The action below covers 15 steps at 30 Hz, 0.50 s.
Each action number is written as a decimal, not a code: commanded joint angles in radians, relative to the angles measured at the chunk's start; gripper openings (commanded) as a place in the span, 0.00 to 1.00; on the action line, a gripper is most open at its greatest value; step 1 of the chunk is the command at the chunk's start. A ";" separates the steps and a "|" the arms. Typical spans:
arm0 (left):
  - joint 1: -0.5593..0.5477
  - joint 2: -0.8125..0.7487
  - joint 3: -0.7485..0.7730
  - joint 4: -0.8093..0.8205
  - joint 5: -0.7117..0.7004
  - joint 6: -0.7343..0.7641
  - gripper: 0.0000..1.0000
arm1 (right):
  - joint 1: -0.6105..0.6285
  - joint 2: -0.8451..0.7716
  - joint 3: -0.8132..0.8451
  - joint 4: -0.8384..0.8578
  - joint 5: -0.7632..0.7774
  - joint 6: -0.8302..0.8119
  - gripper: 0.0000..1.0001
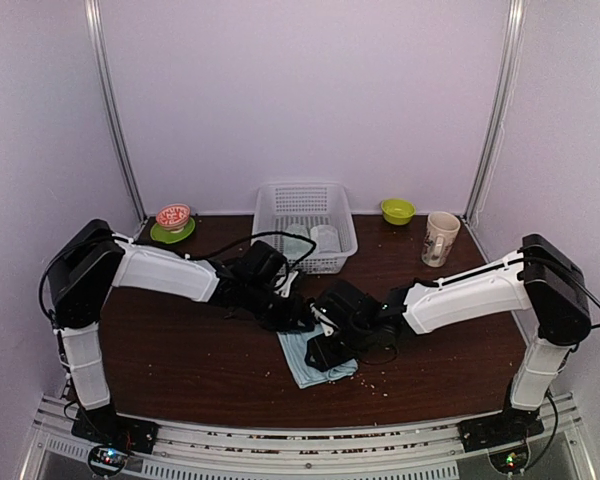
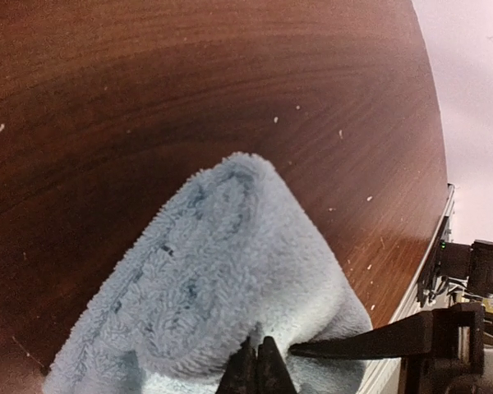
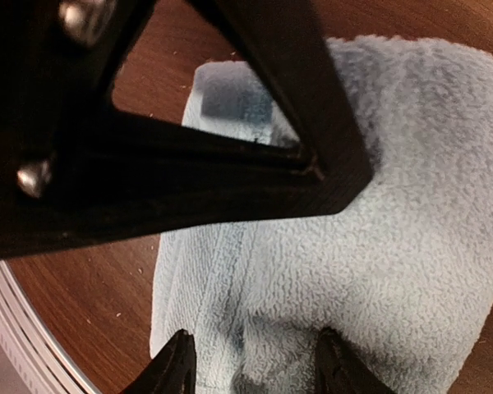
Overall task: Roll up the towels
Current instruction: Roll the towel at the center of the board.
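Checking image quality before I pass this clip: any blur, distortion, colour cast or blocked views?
Top external: soft, with a violet cast; the dark arms hide part of the light blue towel. Left wrist: towel sharp, the table's wood grain bowed by the wide lens. Right wrist: the left gripper looms close as a blurred black mass, covering the upper left of the frame.

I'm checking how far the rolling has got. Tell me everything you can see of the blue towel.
The blue towel is light blue terry cloth, soft and looped, lying near the front edge of the table. It is folded over into a thick pad with one rounded end, not yet a tight roll. The left gripper, shut, presses its tips against the cloth; whether it pinches any is unclear. The right gripper hangs open over it, fingers apart.
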 commanded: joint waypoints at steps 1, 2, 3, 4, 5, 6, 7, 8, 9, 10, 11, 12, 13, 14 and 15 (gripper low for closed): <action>0.002 0.045 0.040 0.040 0.028 -0.007 0.00 | -0.006 -0.015 -0.023 -0.014 -0.011 0.004 0.50; 0.002 0.055 0.039 0.039 0.025 -0.008 0.00 | -0.006 -0.023 -0.025 -0.015 -0.011 0.002 0.52; 0.004 0.066 0.038 0.040 0.024 -0.010 0.00 | -0.006 -0.036 -0.027 -0.017 -0.013 0.000 0.53; 0.007 0.076 0.038 0.037 0.020 -0.011 0.00 | -0.005 -0.045 -0.025 -0.017 -0.020 -0.004 0.55; 0.011 0.091 0.037 0.035 0.019 -0.013 0.00 | -0.006 -0.053 -0.022 -0.024 -0.027 -0.009 0.56; 0.016 0.098 0.036 0.039 0.019 -0.015 0.00 | -0.006 -0.061 -0.016 -0.038 -0.032 -0.016 0.57; 0.019 0.107 0.034 0.040 0.017 -0.017 0.00 | -0.006 -0.069 -0.008 -0.056 -0.034 -0.024 0.58; 0.024 0.116 0.033 0.041 0.015 -0.020 0.00 | -0.004 -0.081 -0.001 -0.076 -0.034 -0.034 0.58; 0.027 0.123 0.034 0.042 0.014 -0.022 0.00 | -0.006 -0.095 0.001 -0.092 -0.031 -0.039 0.58; 0.032 0.128 0.035 0.041 0.013 -0.022 0.00 | -0.006 -0.115 -0.001 -0.112 -0.022 -0.043 0.58; 0.035 0.132 0.035 0.042 0.012 -0.022 0.00 | -0.006 -0.137 -0.007 -0.124 -0.008 -0.044 0.58; 0.037 0.136 0.036 0.043 0.009 -0.021 0.00 | -0.005 -0.157 -0.015 -0.132 0.006 -0.042 0.58; 0.038 0.140 0.036 0.041 0.004 -0.021 0.00 | -0.007 -0.175 -0.027 -0.134 0.017 -0.037 0.56; 0.041 0.143 0.036 0.039 0.000 -0.021 0.00 | -0.009 -0.188 -0.039 -0.133 0.029 -0.030 0.54; 0.043 0.148 0.036 0.037 -0.004 -0.021 0.00 | -0.009 -0.195 -0.051 -0.135 0.047 -0.024 0.49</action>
